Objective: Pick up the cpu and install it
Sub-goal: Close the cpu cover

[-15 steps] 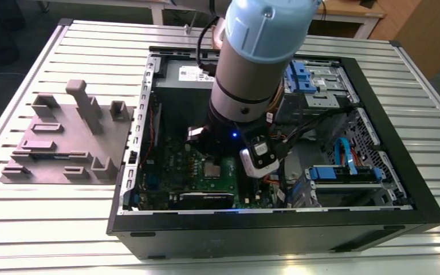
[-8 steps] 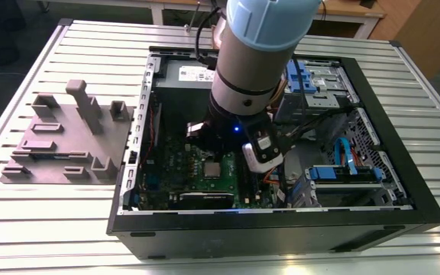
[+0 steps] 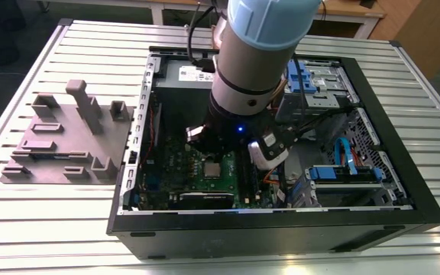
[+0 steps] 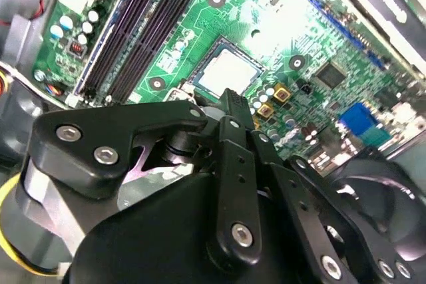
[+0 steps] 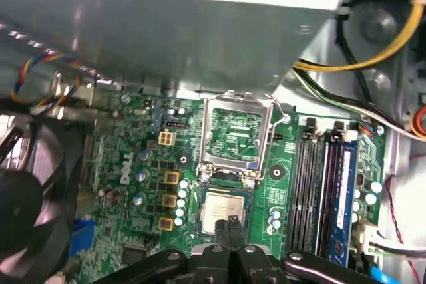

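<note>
The cpu (image 5: 223, 207) is a small silver square lying flat in the socket of the green motherboard (image 5: 143, 164); it also shows in the second wrist view (image 4: 226, 71) and the exterior view (image 3: 212, 169). The socket's metal load plate (image 5: 236, 131) stands hinged open beside it. My gripper (image 5: 231, 223) hangs just above the near edge of the cpu, its two black fingers pressed together with nothing between them. The second wrist view has the fingertips (image 4: 233, 98) ending right at the chip's edge. Whether they touch it I cannot tell.
The open black computer case (image 3: 281, 220) lies on a slatted metal table. Black memory slots (image 5: 319, 177), a fan (image 5: 26, 184), yellow and coloured cables (image 5: 373, 58) and blue drive brackets (image 3: 342, 172) crowd the board. A grey block tray (image 3: 63, 137) stands at the exterior view's left.
</note>
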Robot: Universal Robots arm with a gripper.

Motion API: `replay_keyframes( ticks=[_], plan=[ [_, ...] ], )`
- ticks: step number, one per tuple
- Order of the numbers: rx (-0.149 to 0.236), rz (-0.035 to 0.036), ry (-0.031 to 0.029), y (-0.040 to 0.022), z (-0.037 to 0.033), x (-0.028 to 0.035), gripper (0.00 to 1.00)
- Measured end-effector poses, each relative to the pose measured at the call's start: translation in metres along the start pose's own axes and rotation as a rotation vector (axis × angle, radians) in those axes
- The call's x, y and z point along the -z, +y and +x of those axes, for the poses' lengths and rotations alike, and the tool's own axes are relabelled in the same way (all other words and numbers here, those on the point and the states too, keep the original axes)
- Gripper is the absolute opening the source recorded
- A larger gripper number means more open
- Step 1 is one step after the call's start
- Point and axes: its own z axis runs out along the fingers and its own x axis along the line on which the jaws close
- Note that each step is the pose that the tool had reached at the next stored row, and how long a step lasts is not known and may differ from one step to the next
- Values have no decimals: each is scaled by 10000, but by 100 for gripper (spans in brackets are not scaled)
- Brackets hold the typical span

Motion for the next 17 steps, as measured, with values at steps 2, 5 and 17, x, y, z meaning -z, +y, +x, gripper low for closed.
replay_keyframes(
  ticks=[2,5,17],
  plan=[
    [184,-67,-77,0,-1,-1,11],
    [355,-204,-334,0,0,-2,11],
    [1996,-190,-451,-1,-1,-10,11]
  ],
)
